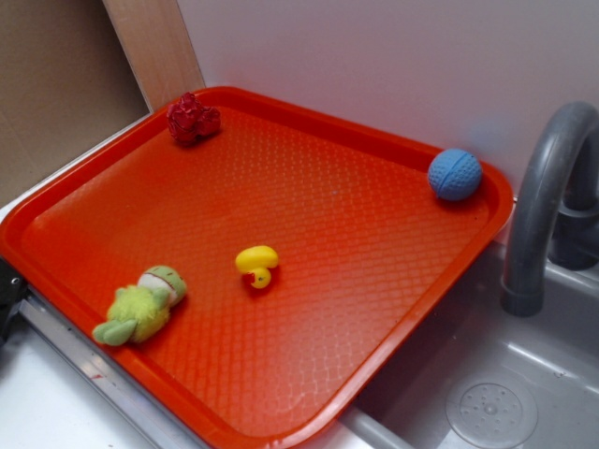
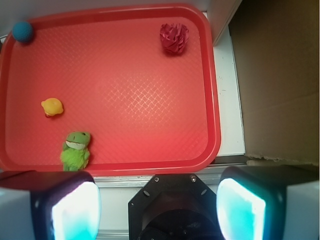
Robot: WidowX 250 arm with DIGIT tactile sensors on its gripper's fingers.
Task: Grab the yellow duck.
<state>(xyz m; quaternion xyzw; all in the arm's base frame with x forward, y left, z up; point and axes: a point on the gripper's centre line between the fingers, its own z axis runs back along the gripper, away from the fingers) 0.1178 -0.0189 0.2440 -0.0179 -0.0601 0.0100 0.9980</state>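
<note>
The yellow duck (image 1: 256, 263) lies on the red tray (image 1: 374, 234), near its front-middle; in the wrist view the yellow duck (image 2: 52, 107) sits at the tray's left side, above the green frog. My gripper (image 2: 157, 207) hangs high above the tray's near edge, well away from the duck. Its two pads stand wide apart with nothing between them. The gripper itself does not show in the exterior view.
A lime-green plush frog (image 1: 140, 307) lies close to the duck. A blue ball (image 1: 455, 174) rests in one tray corner, a red crumpled object (image 1: 193, 119) in another. A grey faucet (image 1: 547, 187) and sink (image 1: 487, 402) stand beside the tray. A cardboard wall (image 2: 280, 75) borders the other side.
</note>
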